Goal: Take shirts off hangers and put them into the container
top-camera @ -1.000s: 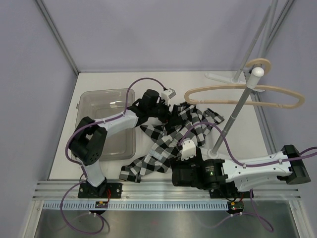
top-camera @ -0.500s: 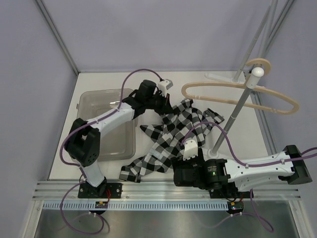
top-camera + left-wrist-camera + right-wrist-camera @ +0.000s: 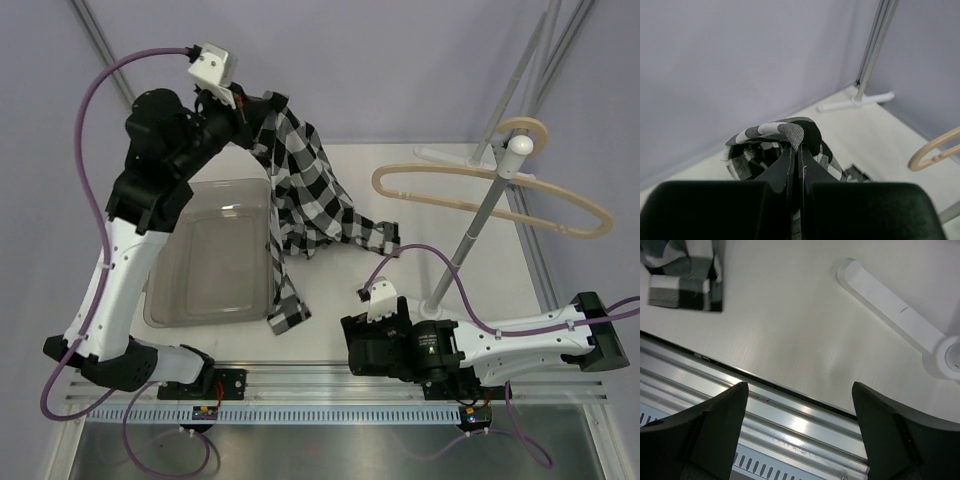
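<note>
The black-and-white checked shirt (image 3: 305, 190) hangs from my left gripper (image 3: 262, 118), which is raised high above the table and shut on a fold of it (image 3: 790, 131). The cloth drapes down, one sleeve trailing beside the right edge of the clear plastic container (image 3: 200, 280), its cuff (image 3: 288, 315) on the table. Another part lies on the table toward the middle (image 3: 375, 235). The beige hanger (image 3: 480, 192) hangs bare on the stand at the right. My right gripper (image 3: 352, 352) is open and low by the table's front edge, holding nothing (image 3: 799, 400). A shirt cuff (image 3: 685, 290) shows in its view.
A grey stand pole (image 3: 470, 240) with a white knob (image 3: 520, 145) rises at the right, on white feet (image 3: 890, 305). A metal rail (image 3: 330, 385) runs along the front edge. Purple walls enclose the back and sides.
My left gripper shut on the shirt, then rose up and to the left, lifting most of the cloth off the table. The right arm has barely moved.
</note>
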`<state>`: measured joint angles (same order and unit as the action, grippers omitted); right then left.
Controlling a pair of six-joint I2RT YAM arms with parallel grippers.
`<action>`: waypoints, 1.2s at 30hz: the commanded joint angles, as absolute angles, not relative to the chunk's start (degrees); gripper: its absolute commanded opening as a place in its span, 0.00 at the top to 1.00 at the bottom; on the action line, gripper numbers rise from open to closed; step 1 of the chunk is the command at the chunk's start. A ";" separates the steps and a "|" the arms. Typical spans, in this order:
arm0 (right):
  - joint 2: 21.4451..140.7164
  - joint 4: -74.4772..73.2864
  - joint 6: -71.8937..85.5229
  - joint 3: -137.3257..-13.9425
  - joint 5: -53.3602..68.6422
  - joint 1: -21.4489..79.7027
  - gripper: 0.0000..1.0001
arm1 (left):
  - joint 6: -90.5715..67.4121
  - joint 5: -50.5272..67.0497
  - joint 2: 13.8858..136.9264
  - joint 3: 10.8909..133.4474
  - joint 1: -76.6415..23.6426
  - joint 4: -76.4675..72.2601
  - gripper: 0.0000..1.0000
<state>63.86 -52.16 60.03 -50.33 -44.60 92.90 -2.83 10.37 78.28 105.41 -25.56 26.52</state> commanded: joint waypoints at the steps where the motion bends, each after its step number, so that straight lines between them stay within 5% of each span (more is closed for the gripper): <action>1: 64.51 -51.07 58.63 -54.05 -48.60 93.43 0.04 | 0.95 9.32 77.43 112.40 -25.84 29.35 1.00; 12: 65.04 -49.40 57.22 -54.75 -45.88 93.52 0.03 | 11.86 2.56 62.32 99.14 -25.84 0.80 1.00; 27: 66.19 -45.88 54.75 -56.34 -42.45 93.95 0.02 | 36.46 -4.13 78.30 122.06 -24.96 -7.47 1.00; 36: 68.12 -48.33 57.22 -56.42 -43.15 94.83 0.02 | 37.79 -3.96 82.88 125.33 -20.22 -16.08 1.00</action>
